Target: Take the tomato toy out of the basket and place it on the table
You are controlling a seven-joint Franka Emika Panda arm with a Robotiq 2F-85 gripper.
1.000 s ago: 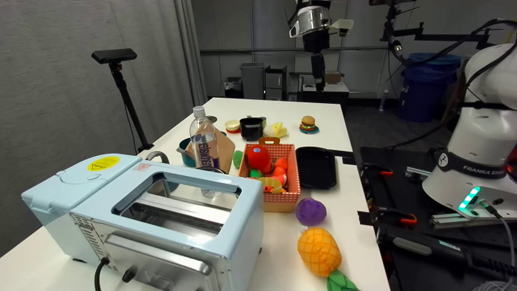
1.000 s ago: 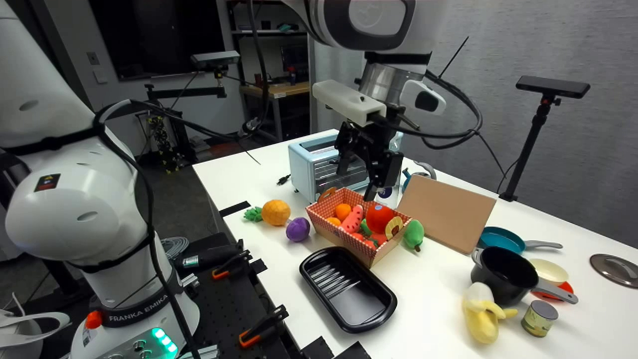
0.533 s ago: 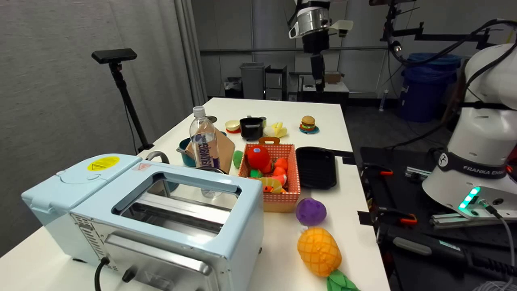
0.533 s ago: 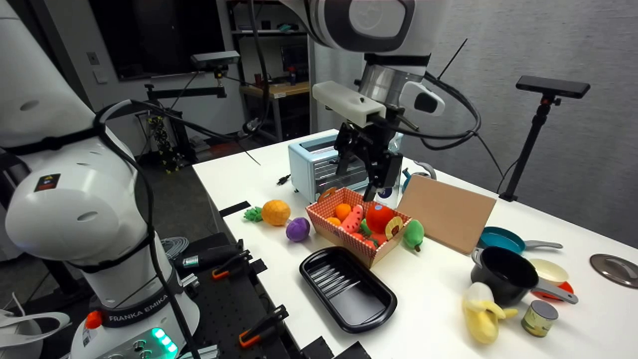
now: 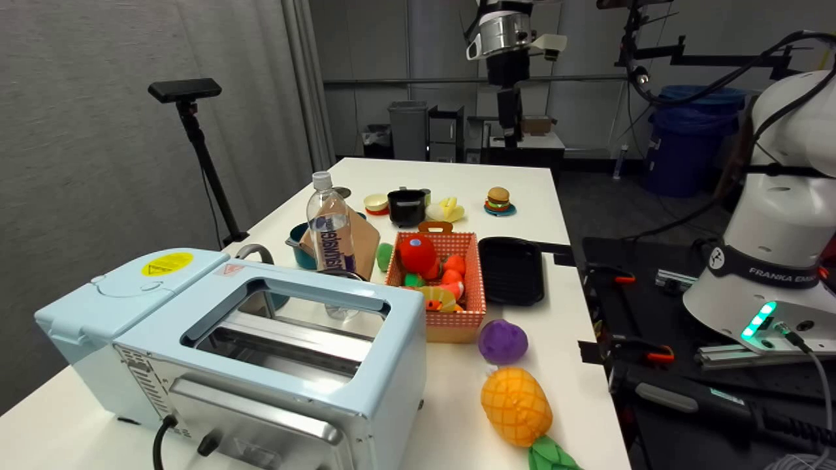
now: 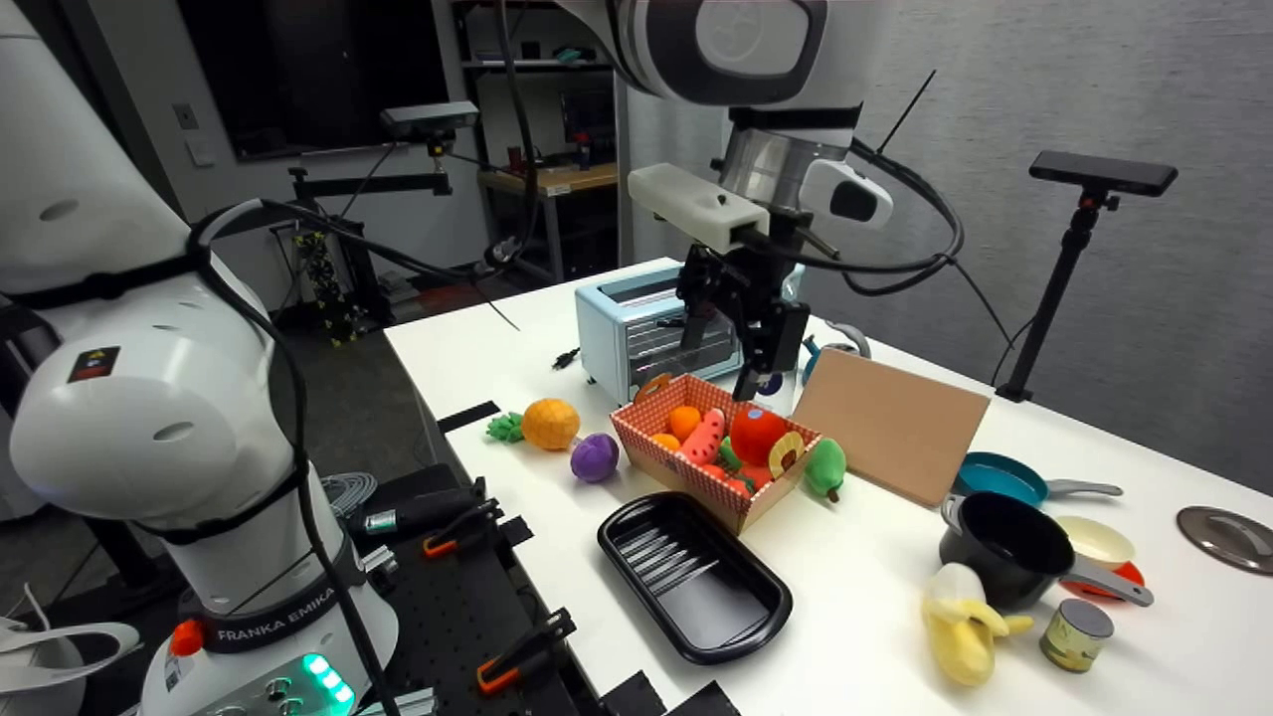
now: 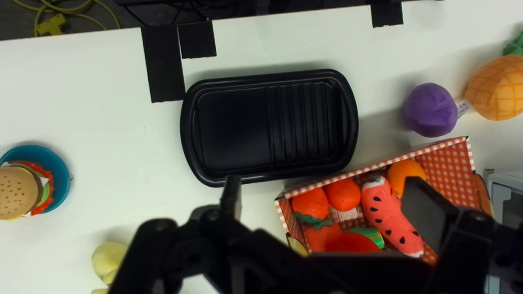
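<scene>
Your black gripper (image 6: 717, 368) is hanging empty, fingers (image 7: 427, 210) wide apart, higher than the round red tomato toy (image 6: 756, 436) inside the red-checked rectangular basket (image 6: 672, 469).

Tabletop (image 6: 845, 636): long, white
Basket (image 6: 676, 472): clock's centre, in an exterior view
Black tray (image 6: 696, 597): six o'clock, just beside
Purple toy (image 6: 595, 457): nine o'clock
Pineapple (image 6: 550, 425): nine o'clock, farther out
Toaster oven (image 6: 609, 338): eleven o'clock
Banana (image 6: 963, 641): four o'clock

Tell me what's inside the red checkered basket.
The basket holds a watermelon toy, a large red ball, orange balls and smaller red toys. What lies beneath is covered; the gripper hides part in the wrist view.
</scene>
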